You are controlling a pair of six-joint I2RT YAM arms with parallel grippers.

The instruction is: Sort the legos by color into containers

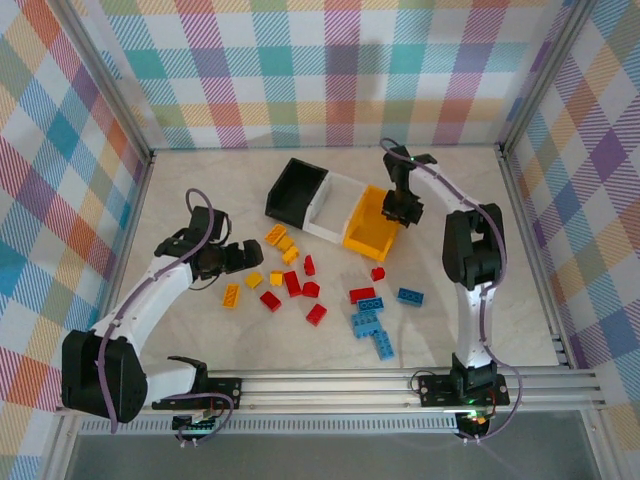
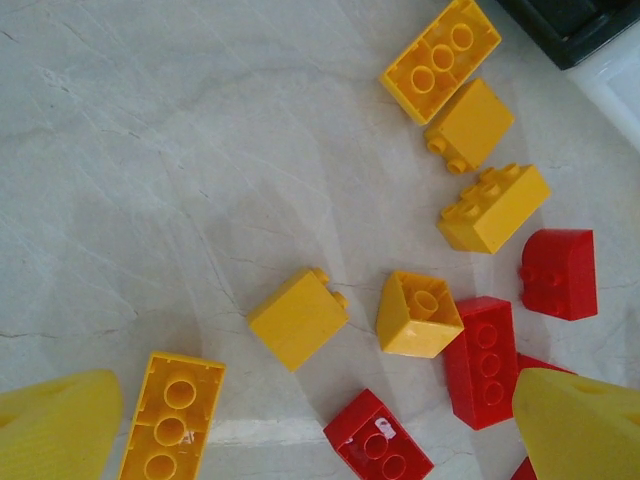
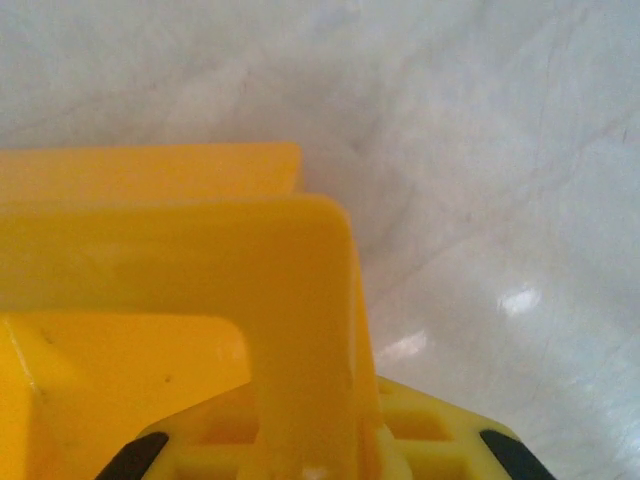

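Three containers stand in a row at the table's middle back: a black bin [image 1: 283, 190], a white bin [image 1: 322, 225] and a yellow-orange bin [image 1: 362, 240]. My right gripper [image 1: 403, 208] is shut on the yellow-orange bin's far right rim; in the right wrist view that wall [image 3: 200, 250] runs up between the jaws of the gripper [image 3: 320, 445]. Yellow legos [image 1: 281, 243], red legos [image 1: 292, 283] and light blue legos [image 1: 370, 322] lie loose in front of the bins. My left gripper [image 1: 240, 258] hangs open over yellow bricks [image 2: 298, 317] and a red brick [image 2: 377, 440], holding nothing.
Corners of the black bin [image 2: 575, 25] and white bin [image 2: 615, 85] show at the top right of the left wrist view. Checked walls enclose the table on three sides, and a metal rail [image 1: 330, 382] runs along the near edge.
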